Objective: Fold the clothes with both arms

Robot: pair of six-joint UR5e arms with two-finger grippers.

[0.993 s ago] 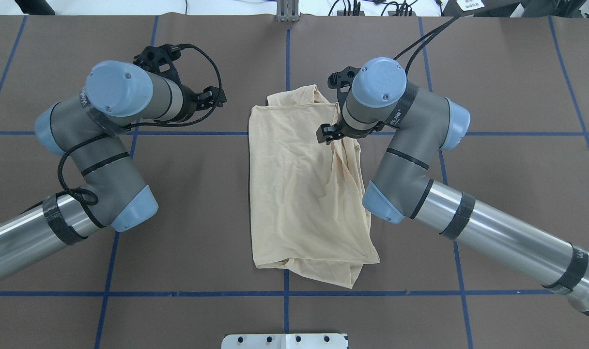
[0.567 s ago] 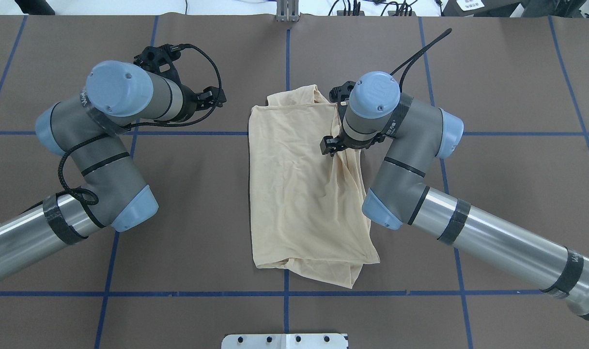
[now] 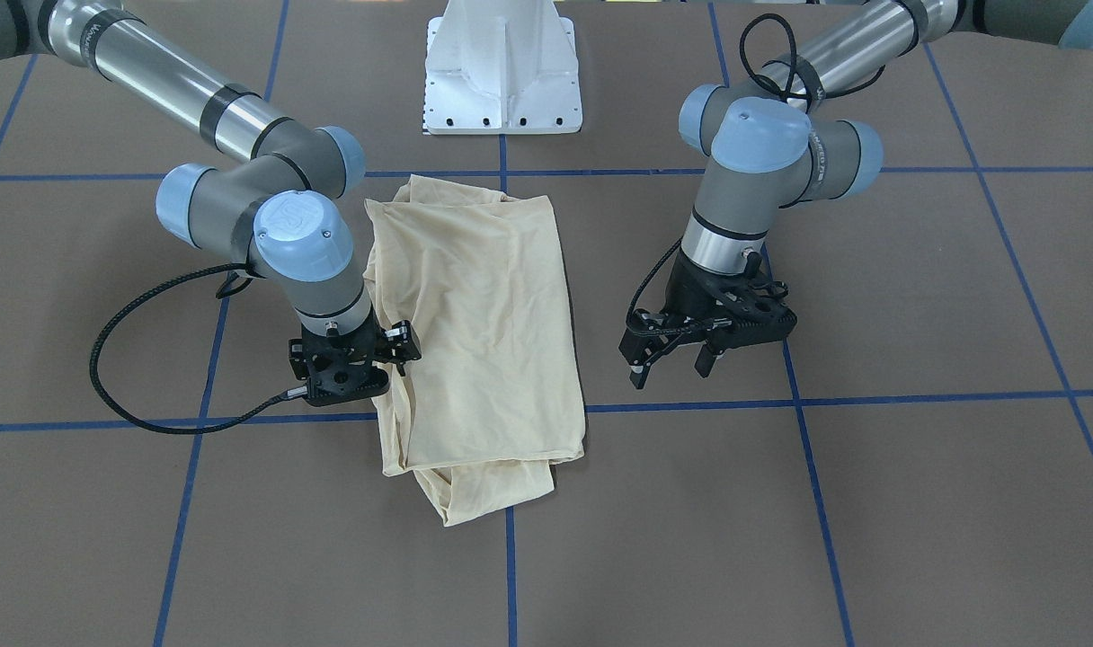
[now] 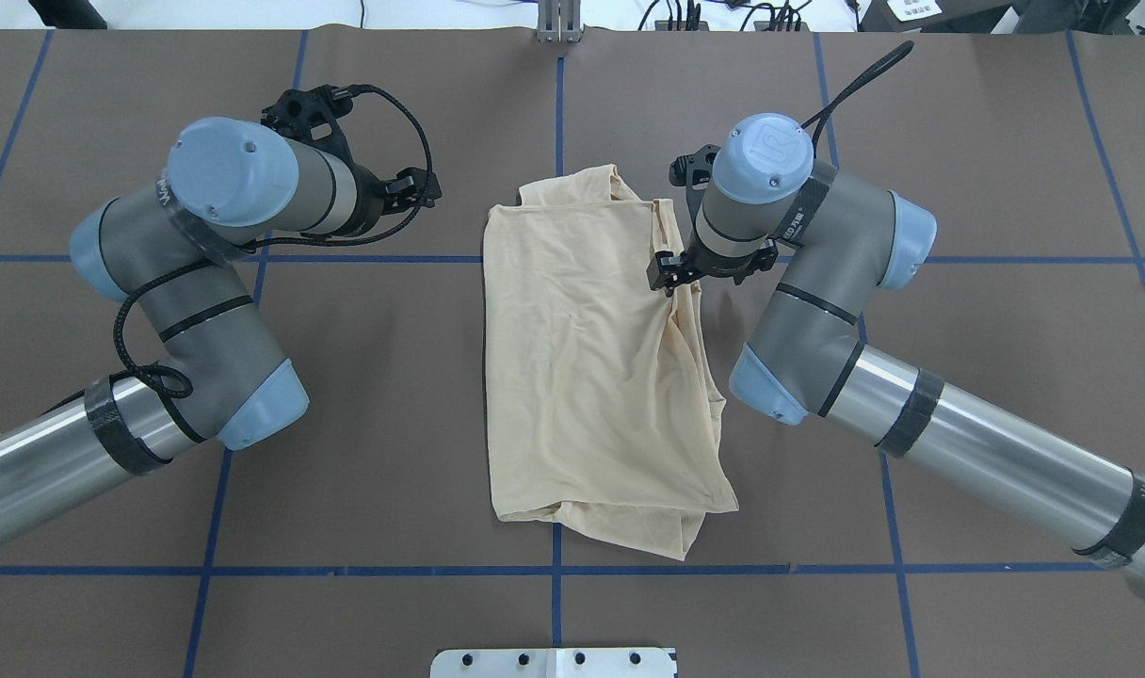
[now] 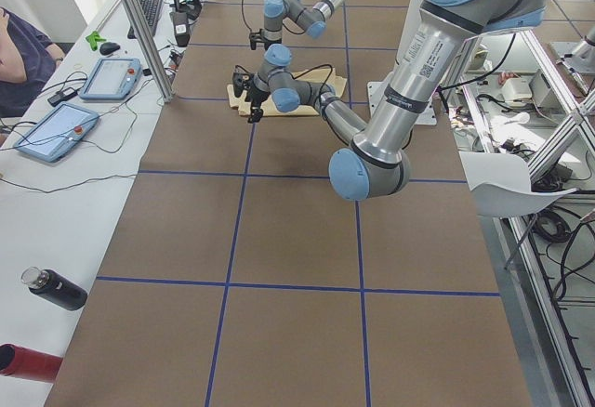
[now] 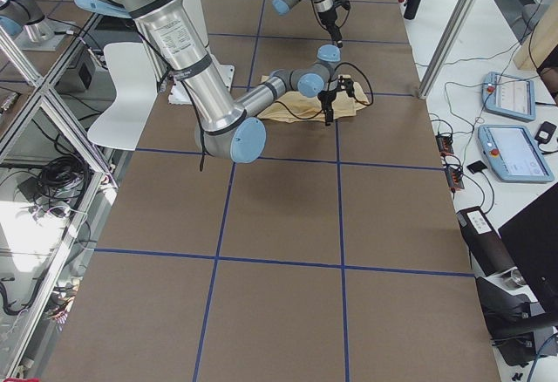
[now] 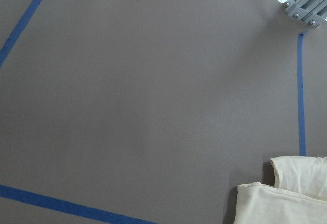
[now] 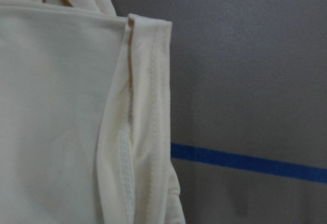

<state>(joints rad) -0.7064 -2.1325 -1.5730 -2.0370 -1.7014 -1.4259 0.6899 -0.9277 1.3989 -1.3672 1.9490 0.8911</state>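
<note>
Cream-yellow cloth lies in the middle of the brown table. It is the shirt, folded into a long shape, with a crumpled bit at the bottom of the overhead view. We see the right arm bend at its elbow and point its wrist straight down. The right gripper is right at the shirt's edge, and it is open, not pinching the cloth. The left arm is bent too. The left gripper hangs over bare table with its fingers spread wide, well apart from the shirt.

Brown table with blue gridlines
</note>
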